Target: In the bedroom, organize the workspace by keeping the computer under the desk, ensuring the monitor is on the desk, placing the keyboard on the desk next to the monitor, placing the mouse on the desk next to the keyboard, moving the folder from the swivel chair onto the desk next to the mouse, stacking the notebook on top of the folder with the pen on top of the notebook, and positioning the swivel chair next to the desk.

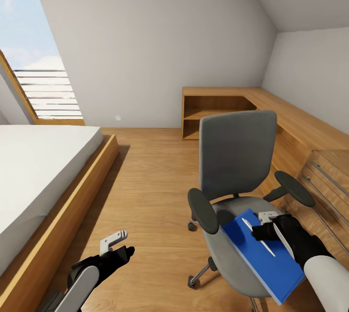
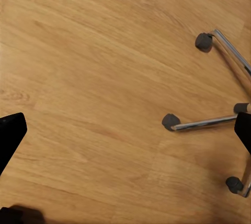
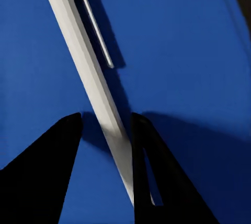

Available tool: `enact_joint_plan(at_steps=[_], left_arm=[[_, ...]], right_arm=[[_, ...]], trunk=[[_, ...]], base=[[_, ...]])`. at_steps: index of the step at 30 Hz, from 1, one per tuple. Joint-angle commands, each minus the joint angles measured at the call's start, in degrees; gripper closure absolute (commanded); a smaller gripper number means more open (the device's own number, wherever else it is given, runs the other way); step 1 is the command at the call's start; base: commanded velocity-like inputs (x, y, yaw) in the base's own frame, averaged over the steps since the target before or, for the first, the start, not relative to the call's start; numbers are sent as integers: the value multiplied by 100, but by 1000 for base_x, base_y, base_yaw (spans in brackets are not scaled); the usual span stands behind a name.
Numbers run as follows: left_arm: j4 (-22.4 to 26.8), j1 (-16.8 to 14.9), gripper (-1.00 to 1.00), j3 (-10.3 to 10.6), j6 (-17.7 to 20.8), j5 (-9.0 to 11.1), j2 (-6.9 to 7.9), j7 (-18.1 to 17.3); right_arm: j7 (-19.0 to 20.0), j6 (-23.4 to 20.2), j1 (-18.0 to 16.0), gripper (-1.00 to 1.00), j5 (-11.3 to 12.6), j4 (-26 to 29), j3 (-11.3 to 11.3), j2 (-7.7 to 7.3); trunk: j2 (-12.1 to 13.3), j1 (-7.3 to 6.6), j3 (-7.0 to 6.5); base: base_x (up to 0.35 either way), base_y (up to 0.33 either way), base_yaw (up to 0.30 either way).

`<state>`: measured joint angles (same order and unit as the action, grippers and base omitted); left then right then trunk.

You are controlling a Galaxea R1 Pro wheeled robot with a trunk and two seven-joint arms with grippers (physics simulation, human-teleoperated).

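- Nearest the head camera, the right gripper [image 1: 267, 225] is seen lowered over the swivel chair [image 1: 236, 166], its two black fingers [image 3: 57, 161] set either side of the pen [image 3: 89, 72]; a small gap shows on one side and the other finger sits right against the pen, so a firm grip cannot be told.
- Slim, pale and flat-sided, with a thin clip, the pen is seen lying on the folder [image 1: 264, 258].
- Bright blue and smooth, the folder is laid slantwise across the grey seat, one corner jutting past the seat's front edge.
- Black padded armrests are seen flanking the seat; the chrome legs [image 2: 206, 123] and dark casters are seen resting on the floor [image 2: 99, 78].
- Low at the left, the left gripper [image 1: 115, 244] is held above bare wood grain, fingers spread and nothing between them.
- A broad strip of open floor is left between the chair and the bed [image 1: 43, 176], whose wood frame edges it.
- Just beside the chair on the right, a wooden dresser [image 1: 325, 176] with bar handles is seen; behind it, a low open shelf [image 1: 218, 108] is set against the wall.
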<state>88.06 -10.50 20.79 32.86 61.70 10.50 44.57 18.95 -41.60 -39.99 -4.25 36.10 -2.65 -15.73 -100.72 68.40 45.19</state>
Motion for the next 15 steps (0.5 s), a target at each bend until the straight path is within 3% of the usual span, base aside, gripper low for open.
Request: enact_joint_plan(at_steps=[1,15], left_arm=[[9,-5,-100,10,1,43,5,52],[9,-5,-100,4,1,43,5,52]], right_arm=[[21,12,0,100,-225,-235,-23,-9],[21,11,0,100,-217,-235,-19,-9]], trunk=[[-2,0,6],[-2,0,6]], base=[[0,0,0],[0,0,0]])
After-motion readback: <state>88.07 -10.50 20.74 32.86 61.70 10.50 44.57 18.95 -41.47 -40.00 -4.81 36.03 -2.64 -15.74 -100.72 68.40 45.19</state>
